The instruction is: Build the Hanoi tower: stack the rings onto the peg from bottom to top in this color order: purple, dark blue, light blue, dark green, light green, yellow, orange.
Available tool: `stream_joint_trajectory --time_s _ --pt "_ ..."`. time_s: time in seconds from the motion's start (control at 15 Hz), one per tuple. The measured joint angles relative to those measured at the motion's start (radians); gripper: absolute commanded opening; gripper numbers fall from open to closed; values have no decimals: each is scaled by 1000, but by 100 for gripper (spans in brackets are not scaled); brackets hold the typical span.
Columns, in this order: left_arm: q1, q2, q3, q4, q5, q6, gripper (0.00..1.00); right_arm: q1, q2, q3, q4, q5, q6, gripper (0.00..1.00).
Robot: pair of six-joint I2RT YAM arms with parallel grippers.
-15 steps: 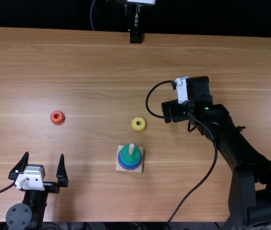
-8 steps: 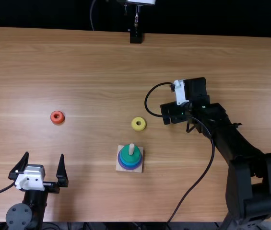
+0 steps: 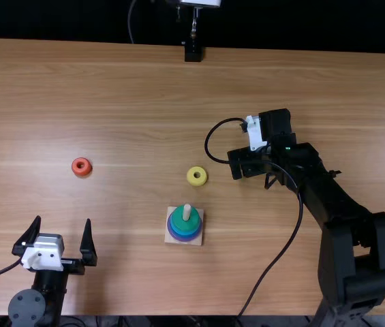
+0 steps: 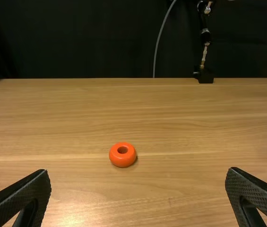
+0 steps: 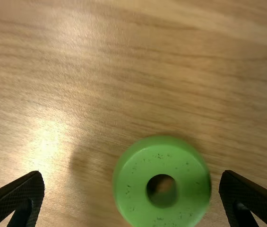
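Observation:
In the top view my left gripper [image 3: 55,238] stands open at the lower left, and my right gripper [image 3: 236,165] is right of the yellow ring [image 3: 197,176]. The peg [image 3: 187,212] on its square base [image 3: 170,238] holds a dark green ring [image 3: 181,225] above blue and purple ones. An orange ring [image 3: 82,167] lies at the left. In the left wrist view, the orange ring [image 4: 123,154] is beyond my open left gripper [image 4: 138,194]. In the right wrist view a light green ring [image 5: 138,189] lies on the table between the parted fingers of my right gripper [image 5: 131,196].
A black cable [image 3: 274,262] loops beside the right arm and over the table. At the table's far edge stands a black mount [image 3: 193,52] with a metal rod.
The right arm has shifted slightly left and toward the near edge, its gripper turning a little. The left arm and the rings in the top view have kept their places.

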Motion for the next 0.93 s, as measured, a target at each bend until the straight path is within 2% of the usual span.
stream_joint_trajectory --time_s 0.4,0.6,0.73,0.8,0.93 --pt "0 0 0 0 0 0 100 0 4 0 -1 0 0 100" --pt "0 0 0 0 0 0 100 0 4 0 -2 0 0 52" --pt "0 0 0 0 0 0 100 0 4 0 -1 0 0 24" --pt "0 0 0 0 0 0 100 0 4 0 -1 0 0 13" --pt "0 0 0 0 0 0 100 0 4 0 -1 0 -2 6"
